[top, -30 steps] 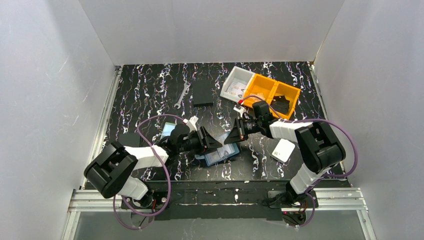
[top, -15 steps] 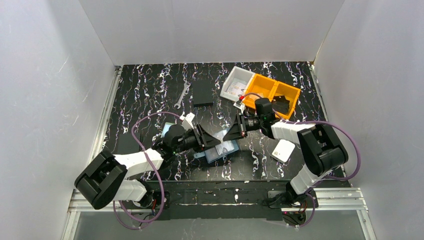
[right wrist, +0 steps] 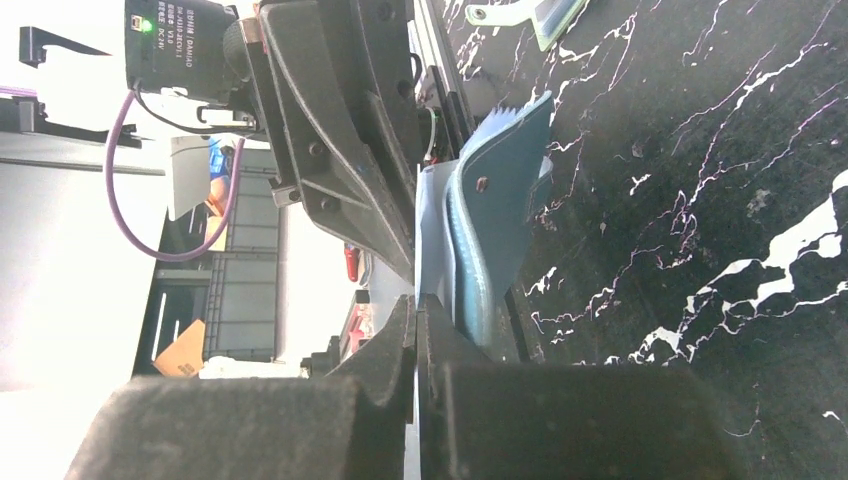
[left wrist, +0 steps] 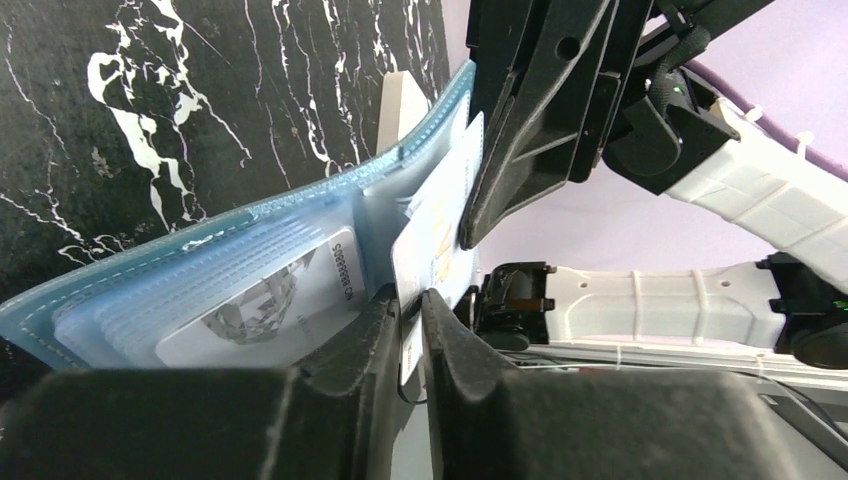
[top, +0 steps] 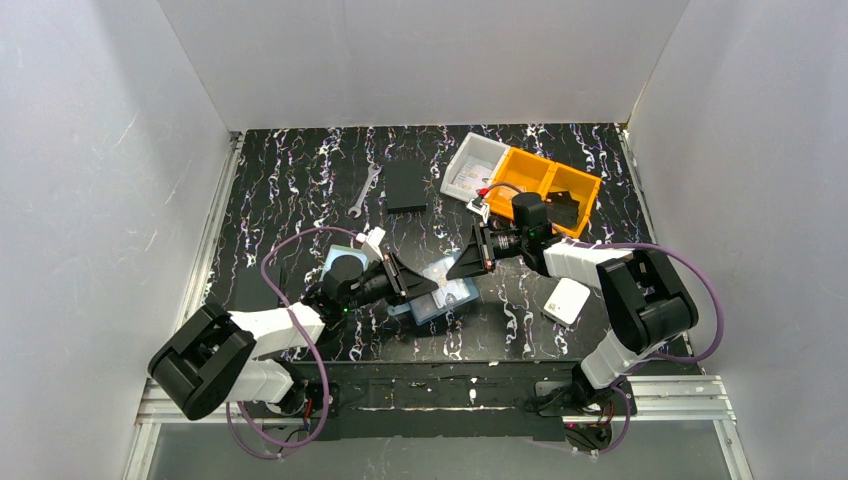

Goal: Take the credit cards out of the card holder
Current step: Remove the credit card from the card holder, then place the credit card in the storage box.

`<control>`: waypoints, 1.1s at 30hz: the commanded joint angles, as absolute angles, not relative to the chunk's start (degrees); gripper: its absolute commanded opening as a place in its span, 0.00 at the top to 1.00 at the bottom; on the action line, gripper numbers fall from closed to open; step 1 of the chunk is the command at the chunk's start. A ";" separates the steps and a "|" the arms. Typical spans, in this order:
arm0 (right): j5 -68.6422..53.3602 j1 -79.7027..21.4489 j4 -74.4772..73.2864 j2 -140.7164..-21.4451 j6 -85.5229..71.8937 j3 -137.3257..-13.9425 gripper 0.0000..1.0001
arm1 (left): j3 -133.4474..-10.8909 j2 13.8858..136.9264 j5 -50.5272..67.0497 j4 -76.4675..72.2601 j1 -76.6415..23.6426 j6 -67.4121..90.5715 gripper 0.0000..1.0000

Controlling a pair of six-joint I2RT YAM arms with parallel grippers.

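- Black, our left gripper (left wrist: 410,300) pinches a pale credit card (left wrist: 440,220) by its edge, jaws nearly together.
- Between both grippers, at the near middle of the table (top: 300,180), we see the blue card holder (top: 450,297) lying open.
- Our right gripper (right wrist: 416,300) is clamped tight on its raised flap.

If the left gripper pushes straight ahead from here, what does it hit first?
The left gripper has the card between its jaws; pushing on, it likely drives into the card holder pocket, with the right gripper close behind.
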State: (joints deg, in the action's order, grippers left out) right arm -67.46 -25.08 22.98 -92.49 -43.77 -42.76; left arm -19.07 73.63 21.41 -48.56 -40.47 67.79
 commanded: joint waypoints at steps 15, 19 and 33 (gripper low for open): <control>-67.20 -23.21 14.15 -96.51 -29.99 -45.82 0.90 | -13.32 79.84 25.70 -64.86 -37.67 68.29 1.00; -66.11 -23.20 11.20 -98.76 -26.48 -46.46 0.93 | -11.94 82.64 27.78 -64.98 -36.05 67.46 1.00; -42.22 -23.20 -15.50 -98.74 -1.75 -53.89 0.65 | -9.90 73.91 30.24 -57.49 -33.01 61.30 1.00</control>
